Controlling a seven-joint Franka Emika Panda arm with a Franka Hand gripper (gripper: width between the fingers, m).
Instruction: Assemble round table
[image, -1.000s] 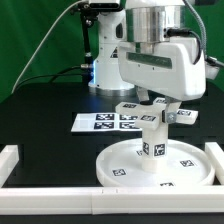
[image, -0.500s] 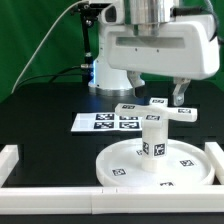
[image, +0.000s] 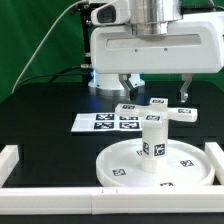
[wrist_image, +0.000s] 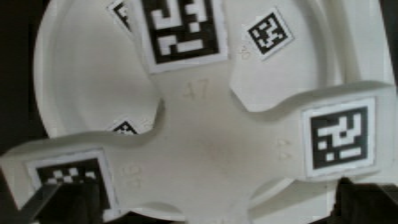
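The disc (image: 155, 160) is lying flat on the black table (image: 45, 115), near the front and toward the exterior view's right, with its raised rim facing up and several small square tags showing on its face. The leg (image: 152, 139) is standing upright at the middle of the disc, its base touching the disc's centre and a tag facing the camera on its side. The gripper (image: 154, 88) is hanging above and behind the leg, well clear of it, with its two fingers (image: 183, 93) spread wide apart and holding nothing. The arm's big white head is filling the upper part of the exterior view. Above the disc, a white cross-shaped part (image: 160, 108) with tags on its arms is sitting on top of the leg, directly beneath the wide fingers and apart from them. To the exterior view's left of that part, the marker board (image: 103, 121) is lying flat on the table. A low white wall (image: 50, 190) is running along the table's near edge and turning up at both sides, just beside the disc's rim on the right. The wrist view is looking straight down on the cross-shaped part (wrist_image: 214, 110), which is filling the frame with tagged arms reaching outward; the picture is blurred, and both dark fingertips are showing at the bottom corners.
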